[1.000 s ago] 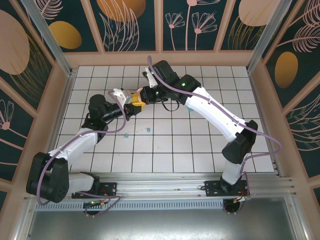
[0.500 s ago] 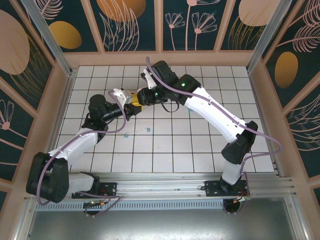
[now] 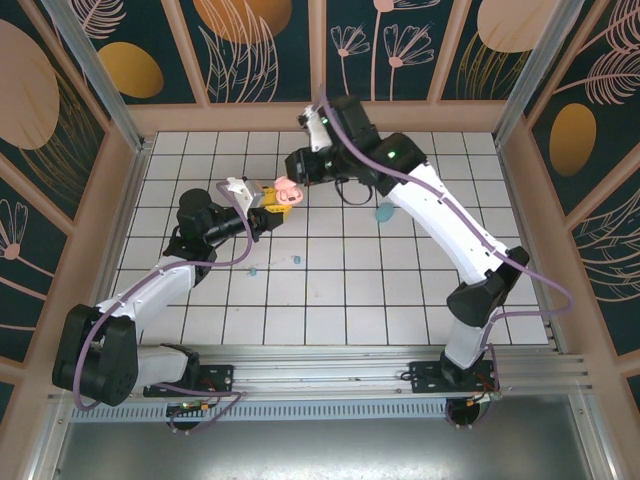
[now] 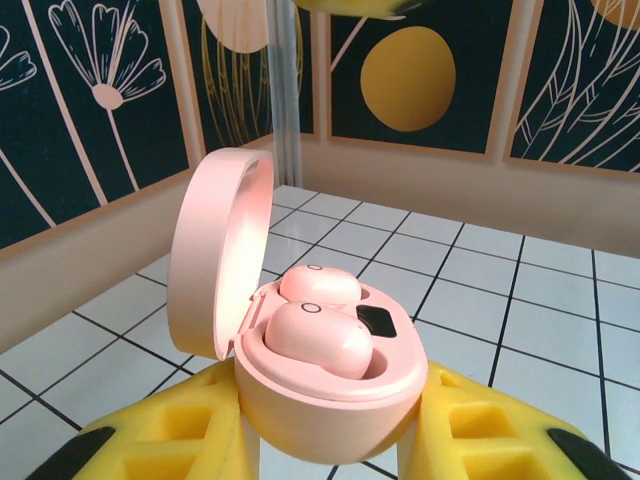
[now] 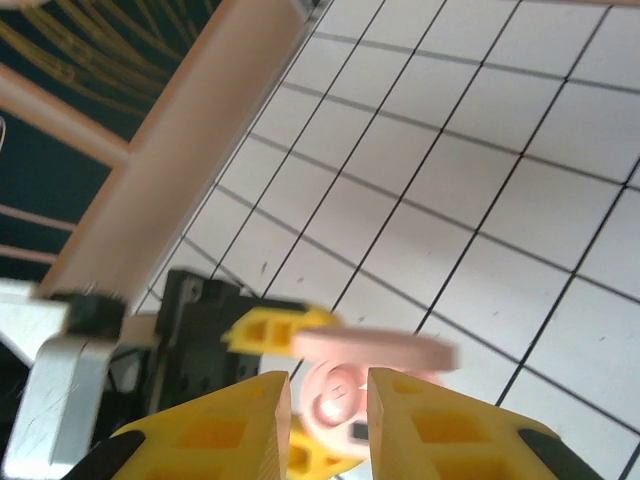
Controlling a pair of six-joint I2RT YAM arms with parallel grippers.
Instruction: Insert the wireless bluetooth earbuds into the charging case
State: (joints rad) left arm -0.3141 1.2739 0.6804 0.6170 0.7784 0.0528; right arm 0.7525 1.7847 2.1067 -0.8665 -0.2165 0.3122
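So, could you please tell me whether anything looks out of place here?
Yes: two tiny teal-blue plastic earbuds lie loose on the white tiles, apart from the rounded teal case. The open pink case in the left gripper holds both pink buds.

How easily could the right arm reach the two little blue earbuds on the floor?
Probably yes. The blue earbuds lie on bare tiles with nothing over them, and the right claw is open and empty, hovering by the pink case.

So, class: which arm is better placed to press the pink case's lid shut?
Probably right: the right gripper is empty, just by the open lid; the left gripper clamps the pink case.
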